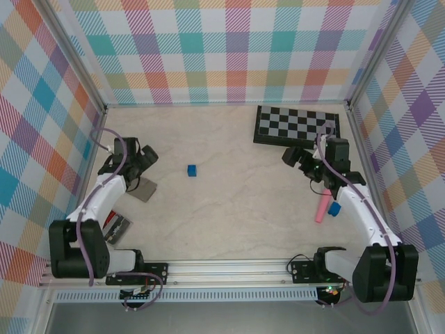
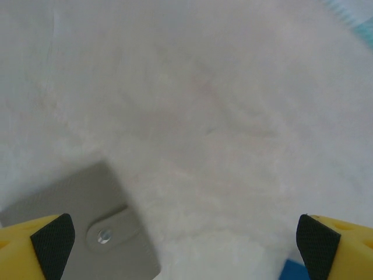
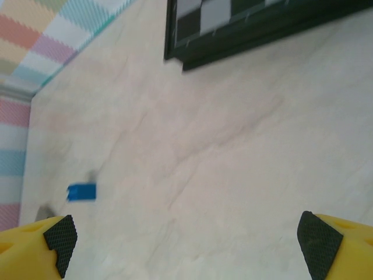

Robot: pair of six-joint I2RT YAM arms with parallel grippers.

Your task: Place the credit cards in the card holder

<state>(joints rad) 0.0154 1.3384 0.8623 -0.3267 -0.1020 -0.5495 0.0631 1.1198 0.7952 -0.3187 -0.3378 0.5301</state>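
On the left side of the bench [image 1: 236, 216], I see the card holder [image 1: 143, 189] lying flat, grey, its snap tab showing in the left wrist view. Left pincer [image 1: 142, 159] hangs just far of it, fingers spread wide, nothing between them. Credit cards [image 1: 117, 227] sit nearer, close to the left arm's base. They are a dark bunch with red showing, partly under the arm and too small to count. Right pincer [image 1: 300, 158] is at the far right, also spread wide and empty, just near of a checkerboard [image 1: 297, 125]. Small blue cube [image 1: 191, 170] lies mid-bench between the arms. Pink stick [image 1: 322, 207] and a blue block [image 1: 334, 208] lie beside the right arm.
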